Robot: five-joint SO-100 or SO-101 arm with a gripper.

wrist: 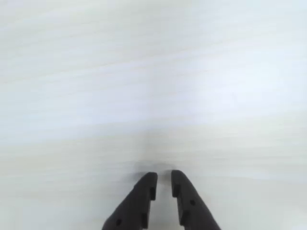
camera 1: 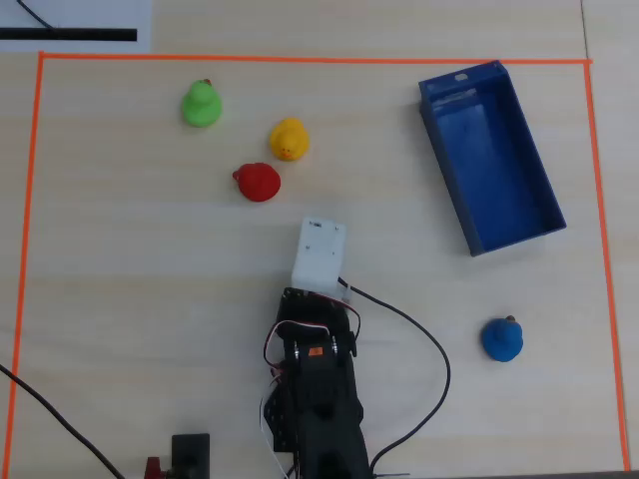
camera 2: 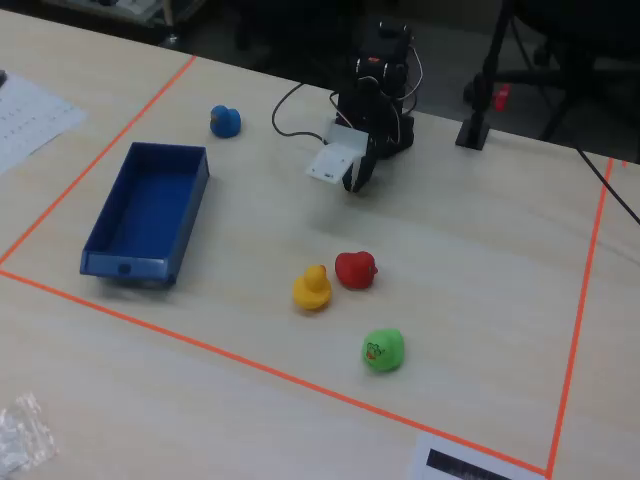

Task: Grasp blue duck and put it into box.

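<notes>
The blue duck (camera 1: 501,339) sits alone on the table, at the lower right in the overhead view and at the far left in the fixed view (camera 2: 225,121). The dark-blue box (camera 1: 444,185) lies empty at the upper right in the overhead view, and its wall shows at the left in the fixed view (camera 2: 128,265). My gripper (wrist: 163,175) hangs over bare table near the arm's base, far from both. Its jaws stand nearly together with nothing between them. In the overhead view the white wrist block (camera 1: 319,251) hides the jaws. The gripper shows in the fixed view (camera 2: 357,180).
A green duck (camera 1: 202,104), a yellow duck (camera 1: 289,139) and a red duck (camera 1: 259,182) stand in a group at the upper left. Orange tape (camera 1: 300,59) frames the work area. A black cable (camera 1: 424,334) loops between the arm and the blue duck.
</notes>
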